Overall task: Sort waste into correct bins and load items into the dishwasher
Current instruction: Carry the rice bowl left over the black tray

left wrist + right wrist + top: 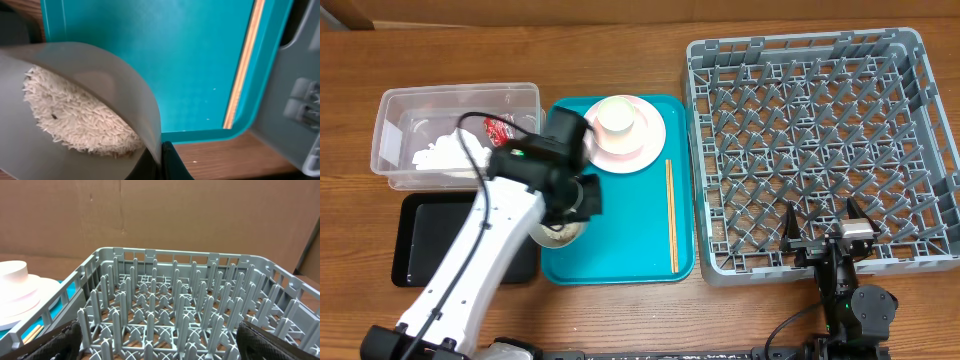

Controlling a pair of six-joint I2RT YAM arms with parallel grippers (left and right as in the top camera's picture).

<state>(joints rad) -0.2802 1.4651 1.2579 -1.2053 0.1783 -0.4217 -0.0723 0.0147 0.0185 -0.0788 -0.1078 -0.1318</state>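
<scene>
My left gripper (pixel 582 200) (pixel 161 160) is shut on the rim of a grey-white bowl (pixel 560 235) (pixel 80 55) holding white rice (pixel 75 117). It has the bowl tilted over the near-left corner of the teal tray (pixel 630 245) (pixel 190 60). A pink plate (pixel 642 150) (pixel 22 300) with a cream cup (pixel 618 115) (pixel 12 272) on it sits at the tray's far end. Chopsticks (pixel 671 215) (pixel 245 70) lie along the tray's right side. My right gripper (pixel 820 225) (pixel 160 335) stands open and empty over the front edge of the grey dishwasher rack (pixel 800 45) (pixel 175 255).
A clear tub (pixel 460 92) at the far left holds a red wrapper (pixel 500 128) and a white tissue (pixel 440 155). In front of the tub lies a black tray (pixel 430 235). The rack is full of upright pegs.
</scene>
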